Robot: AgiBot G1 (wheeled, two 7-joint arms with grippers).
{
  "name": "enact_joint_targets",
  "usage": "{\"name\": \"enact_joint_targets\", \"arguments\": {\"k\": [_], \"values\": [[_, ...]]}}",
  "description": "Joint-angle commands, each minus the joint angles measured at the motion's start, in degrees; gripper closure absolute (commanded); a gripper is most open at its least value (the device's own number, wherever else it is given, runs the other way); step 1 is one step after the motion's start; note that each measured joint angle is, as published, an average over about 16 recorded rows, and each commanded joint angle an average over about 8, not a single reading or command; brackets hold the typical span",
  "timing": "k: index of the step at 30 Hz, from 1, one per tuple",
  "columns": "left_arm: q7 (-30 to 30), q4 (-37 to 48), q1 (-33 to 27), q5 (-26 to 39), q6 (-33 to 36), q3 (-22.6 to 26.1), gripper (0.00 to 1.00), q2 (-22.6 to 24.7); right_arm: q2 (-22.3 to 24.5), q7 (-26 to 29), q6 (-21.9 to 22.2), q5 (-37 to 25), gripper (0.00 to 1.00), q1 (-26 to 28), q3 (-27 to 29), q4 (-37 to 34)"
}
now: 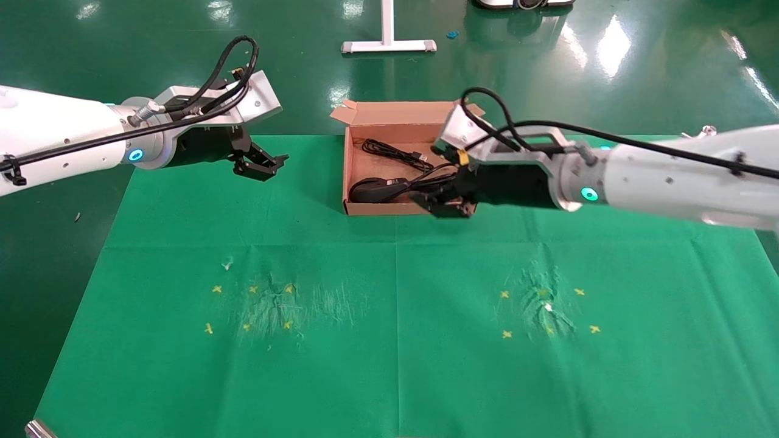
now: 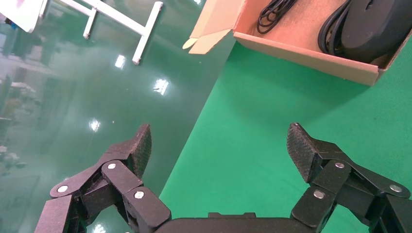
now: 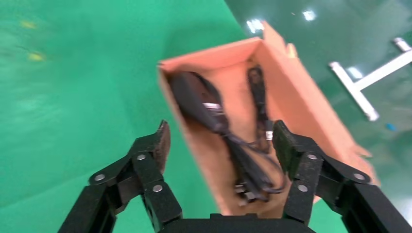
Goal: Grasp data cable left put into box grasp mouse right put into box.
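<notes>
The brown cardboard box [image 1: 347,176] stands open at the back middle of the green cloth. In it the black coiled data cable [image 1: 394,151] lies toward the far side. The black mouse [image 1: 371,190] lies toward the near side with its cord bunched beside it. My right gripper [image 1: 441,205] is open and empty, just above the box's near right corner. In the right wrist view it [image 3: 222,131] straddles the box wall [image 3: 194,141], with the mouse [image 3: 197,99] and data cable [image 3: 257,90] beyond. My left gripper [image 1: 271,167] is open and empty, left of the box; in its wrist view [image 2: 219,133] it holds nothing.
The green cloth [image 1: 395,340] has yellow cross marks and scuffed patches left [image 1: 274,304] and right [image 1: 544,307]. A white stand foot [image 1: 388,44] is on the glossy floor behind. The left wrist view shows the box [image 2: 301,51] with mouse [image 2: 374,26] and cable [image 2: 272,12].
</notes>
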Motion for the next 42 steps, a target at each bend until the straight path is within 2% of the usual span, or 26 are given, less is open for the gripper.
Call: {"name": "enact_joint_targets", "arguments": {"k": [1, 35, 42], "values": [[0.0, 0.0, 0.0, 0.0, 0.0, 0.0, 0.0, 0.0, 1.25, -0.37, -1.19, 2.52, 0.0, -1.03, 0.73, 0.75], [0.0, 0.0, 0.0, 0.0, 0.0, 0.0, 0.0, 0.0, 22.37, -6.61, -21.46, 45.26, 0.0, -18.45, 13.17, 13.38], [2.14, -0.5, 2.32, -4.36, 2.47, -3.01, 0.0, -1.07, 26.42, -7.81, -25.34, 53.45, 0.0, -21.79, 15.56, 15.8]]}}
